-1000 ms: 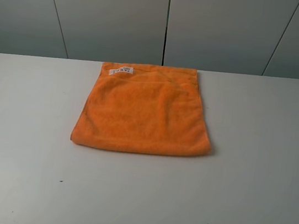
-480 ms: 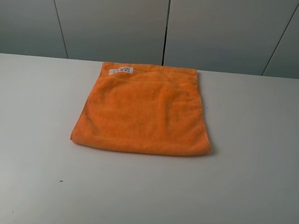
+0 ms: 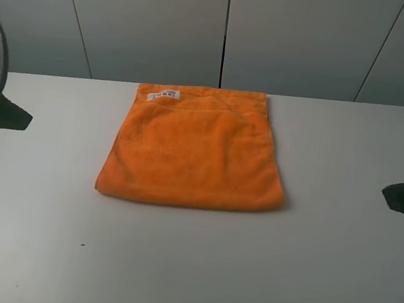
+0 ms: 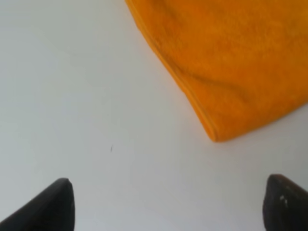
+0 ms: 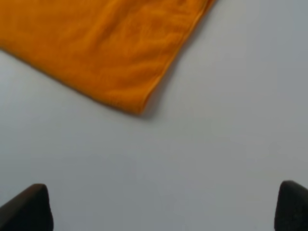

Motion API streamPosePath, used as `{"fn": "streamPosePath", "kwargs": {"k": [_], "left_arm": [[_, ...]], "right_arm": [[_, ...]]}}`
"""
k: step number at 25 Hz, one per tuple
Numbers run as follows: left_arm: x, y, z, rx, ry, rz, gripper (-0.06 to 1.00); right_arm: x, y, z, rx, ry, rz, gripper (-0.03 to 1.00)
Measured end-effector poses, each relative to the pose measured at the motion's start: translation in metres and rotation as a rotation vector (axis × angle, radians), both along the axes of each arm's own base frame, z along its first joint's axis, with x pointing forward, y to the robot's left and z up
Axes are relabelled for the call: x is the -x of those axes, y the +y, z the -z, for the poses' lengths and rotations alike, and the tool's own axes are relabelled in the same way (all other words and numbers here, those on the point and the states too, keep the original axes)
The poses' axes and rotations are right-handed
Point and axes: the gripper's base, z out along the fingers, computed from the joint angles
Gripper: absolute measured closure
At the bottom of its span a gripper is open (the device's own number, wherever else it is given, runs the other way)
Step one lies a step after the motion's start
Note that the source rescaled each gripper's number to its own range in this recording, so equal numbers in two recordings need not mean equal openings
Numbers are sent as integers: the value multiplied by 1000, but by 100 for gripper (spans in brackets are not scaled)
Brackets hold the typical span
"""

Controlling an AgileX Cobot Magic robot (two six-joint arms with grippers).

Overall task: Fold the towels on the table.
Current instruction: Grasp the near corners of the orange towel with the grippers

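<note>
Table (image 3: 185,270) bears towel (image 3: 196,151) between left claw (image 4: 171,204), right claw (image 5: 163,209).

The fluffy orange towel (image 3: 196,151) lies flat on the white surface (image 3: 185,270), against the middle of its far edge, its white label (image 3: 164,95) at the towel's far-left corner.

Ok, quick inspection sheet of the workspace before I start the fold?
Surface: white table, one tiny dark speck near its front left.
Job's things: orange towel lying flat, white label at its far edge.
Clutter: nothing seen.
Grippers: left gripper and right gripper both open, empty, apart from the towel.
Cables: one dark cable arching at the left edge of the exterior view.
Surroundings: grey panelled wall behind the table.
</note>
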Motion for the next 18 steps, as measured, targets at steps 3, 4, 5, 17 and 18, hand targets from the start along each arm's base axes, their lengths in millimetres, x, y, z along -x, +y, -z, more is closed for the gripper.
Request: {"fn": "streamPosePath", "kwargs": {"k": [3,4,5,17,18], "left_arm": [[-28,-11,5,-33,6,101,-6],[-36,-18,7,-50,6,150,-6],[-44,-27,7,-82,1,213,-6],[-67,-85,45,-512,44,745,-6],[-68,-88,50,-519,53,762,-6]], "right_arm": [[-38,17,12,65,97,-157,-3],[-50,24,19,85,130,-208,-3],[-60,30,27,103,170,-257,-3],[-105,66,99,254,248,-561,-3],[-105,72,101,266,231,-594,-3]]}}
